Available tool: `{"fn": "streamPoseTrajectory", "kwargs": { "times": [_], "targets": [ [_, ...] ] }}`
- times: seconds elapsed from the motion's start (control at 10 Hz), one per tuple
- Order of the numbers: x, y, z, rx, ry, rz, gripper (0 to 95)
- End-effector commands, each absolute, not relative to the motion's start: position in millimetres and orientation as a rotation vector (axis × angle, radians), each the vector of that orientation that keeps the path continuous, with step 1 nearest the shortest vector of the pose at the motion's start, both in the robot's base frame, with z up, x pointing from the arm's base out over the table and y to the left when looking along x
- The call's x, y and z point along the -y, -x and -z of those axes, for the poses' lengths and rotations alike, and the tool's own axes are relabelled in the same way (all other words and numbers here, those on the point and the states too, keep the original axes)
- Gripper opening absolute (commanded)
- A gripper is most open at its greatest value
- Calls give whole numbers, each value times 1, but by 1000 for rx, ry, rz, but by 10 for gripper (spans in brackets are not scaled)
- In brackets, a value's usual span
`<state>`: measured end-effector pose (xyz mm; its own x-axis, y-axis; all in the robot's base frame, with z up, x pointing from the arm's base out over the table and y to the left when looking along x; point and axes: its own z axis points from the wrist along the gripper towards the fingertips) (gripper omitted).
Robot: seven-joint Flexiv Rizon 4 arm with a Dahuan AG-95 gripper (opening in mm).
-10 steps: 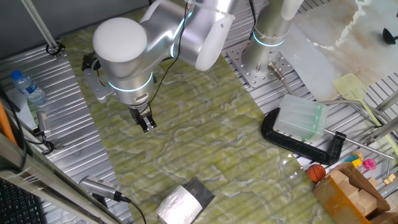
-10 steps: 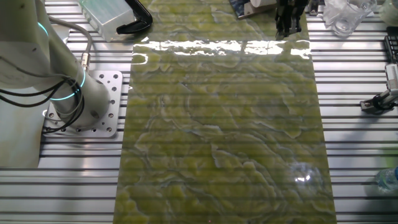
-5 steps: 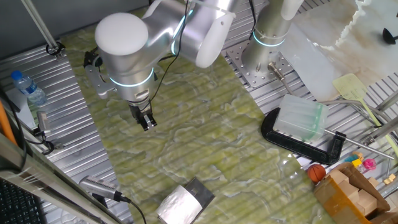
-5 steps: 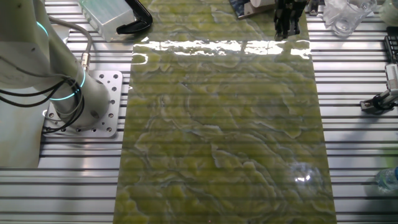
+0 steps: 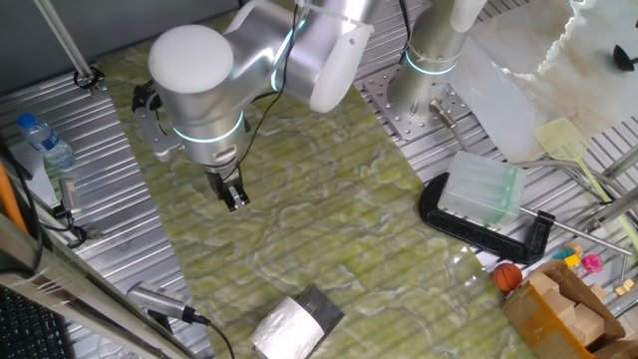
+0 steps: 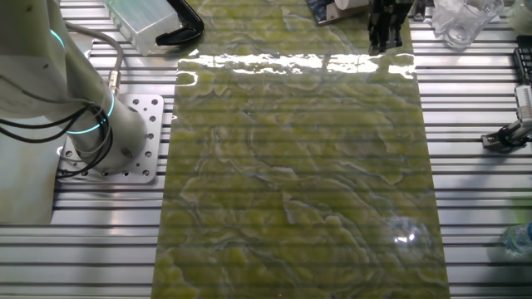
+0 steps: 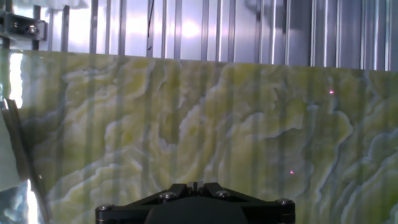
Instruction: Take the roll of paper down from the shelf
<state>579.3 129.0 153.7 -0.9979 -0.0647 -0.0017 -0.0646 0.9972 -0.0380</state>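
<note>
Roll of paper (image 5: 282, 332) sits on the shelf (image 5: 317, 304) at the near edge of the green mat (image 5: 299, 214) in one fixed view. You see the gripper (image 5: 234, 196) hanging far from it, fingers close together. The other fixed view shows the gripper (image 6: 387, 29) at the far edge. No writing can be read. A black clamp (image 5: 483, 231) and plastic box (image 5: 482, 189) sit at the right.
</note>
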Motion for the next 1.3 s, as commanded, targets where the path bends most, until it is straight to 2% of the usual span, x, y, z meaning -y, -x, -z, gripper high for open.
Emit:
{"fn": "streamPoseTrajectory", "kwargs": {
  "times": [0.1, 0.6, 1.1, 1.2, 1.3],
  "targets": [
    [-130, -582, -154, -3178, 248, 7, 0],
    [-130, -582, -154, -3230, 395, 88, 0],
    [-138, -585, -150, -3200, 408, 91, 0],
    [-151, -591, -146, -3173, 406, 98, 380],
    [-164, -596, -146, -3153, 422, 99, 380]
  ]
}}
